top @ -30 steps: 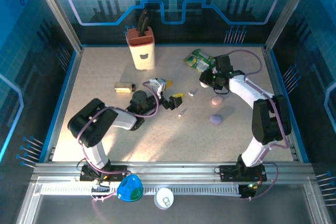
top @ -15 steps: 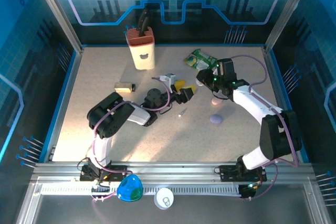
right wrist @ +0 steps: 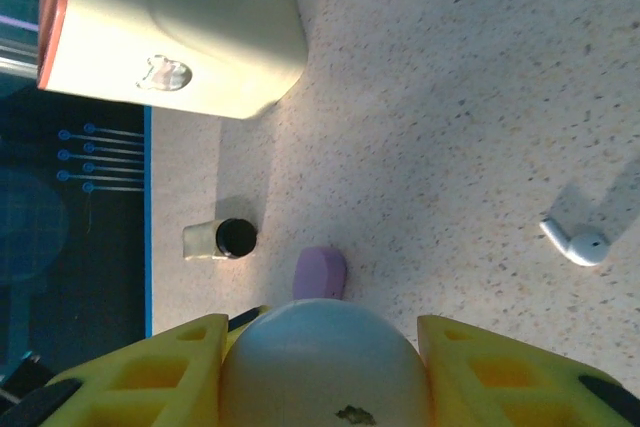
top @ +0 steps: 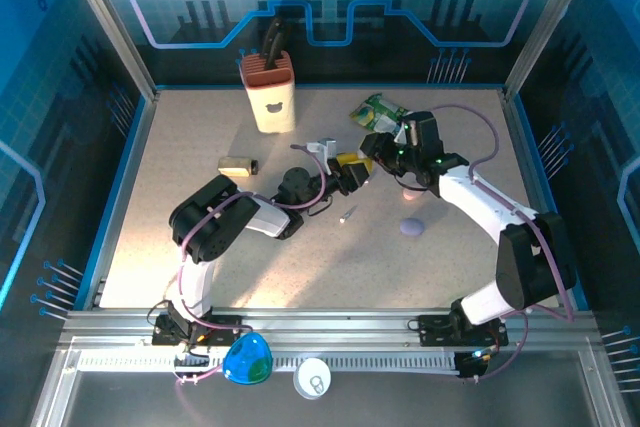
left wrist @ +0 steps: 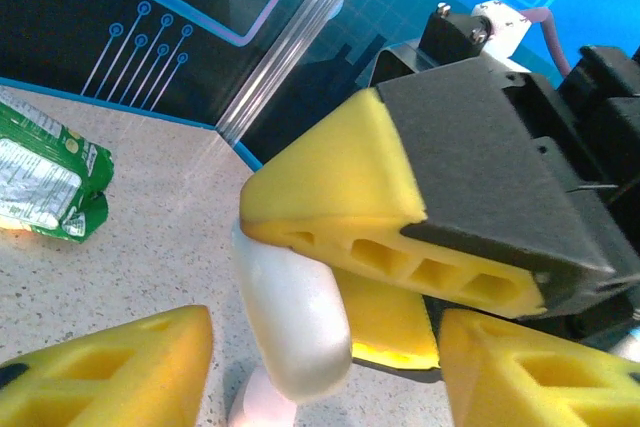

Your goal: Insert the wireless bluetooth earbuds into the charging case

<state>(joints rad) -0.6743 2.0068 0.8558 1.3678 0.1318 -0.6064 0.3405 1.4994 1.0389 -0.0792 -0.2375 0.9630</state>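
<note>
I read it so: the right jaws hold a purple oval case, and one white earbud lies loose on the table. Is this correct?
Not quite: the right wrist view shows the case held in the right gripper's jaws is white, not purple. The purple oval case lies free on the table. The white earbud does lie loose there.

The overhead view was bright and even across the table [top: 200, 247]. Light fell from above, leaving short soft shadows under the arms and a dim strip along the bottom edge. In the left wrist view the foreground at the bottom was soft, and a warm glare touched the green packet [left wrist: 50, 182] at left. In the right wrist view the charging case [right wrist: 320, 367] at the bottom was blurred, while the earbud [right wrist: 575, 244] threw a pale shadow toward the upper right.
</note>
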